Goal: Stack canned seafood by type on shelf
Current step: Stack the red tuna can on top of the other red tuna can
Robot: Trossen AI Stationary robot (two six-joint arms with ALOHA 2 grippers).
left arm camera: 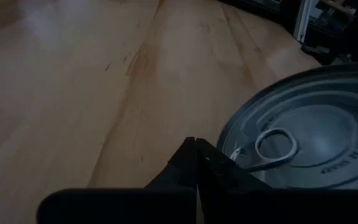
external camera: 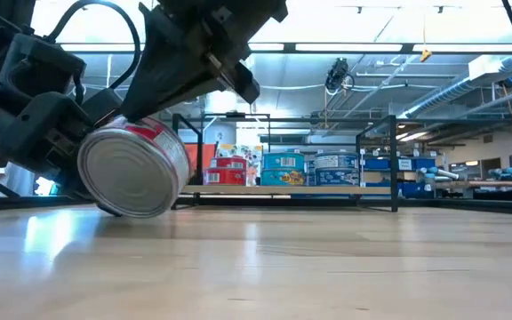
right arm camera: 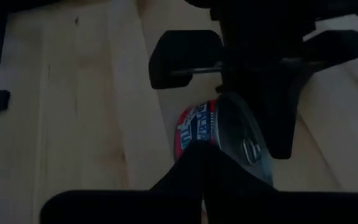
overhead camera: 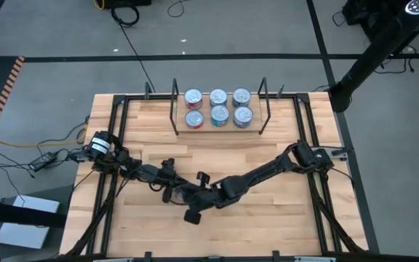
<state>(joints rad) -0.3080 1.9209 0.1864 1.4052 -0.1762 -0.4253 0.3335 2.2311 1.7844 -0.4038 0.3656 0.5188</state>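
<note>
Six tins (overhead camera: 217,107) sit on the shelf (overhead camera: 255,128) at 12 o'clock. One red-label tin (external camera: 136,167) is tipped on edge on the table (overhead camera: 268,211) near centre, 6 o'clock of the shelf. Left pincer (left arm camera: 196,152) and right pincer (right arm camera: 204,154) both pressed together beside it, pinching nothing.

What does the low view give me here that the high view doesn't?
Only the low view shows the loose red-labelled can tipped on its edge on the table, silver bottom facing the camera, with dark arm parts pressed against it, and the side labels of the cans on the shelf: red at one end, blue beside it.

Only the high view shows the layout: six cans in two rows of three, and the left gripper and right gripper meeting mid-table, hiding the loose can.

Both show the shelf stocked and the arms away from it.
</note>
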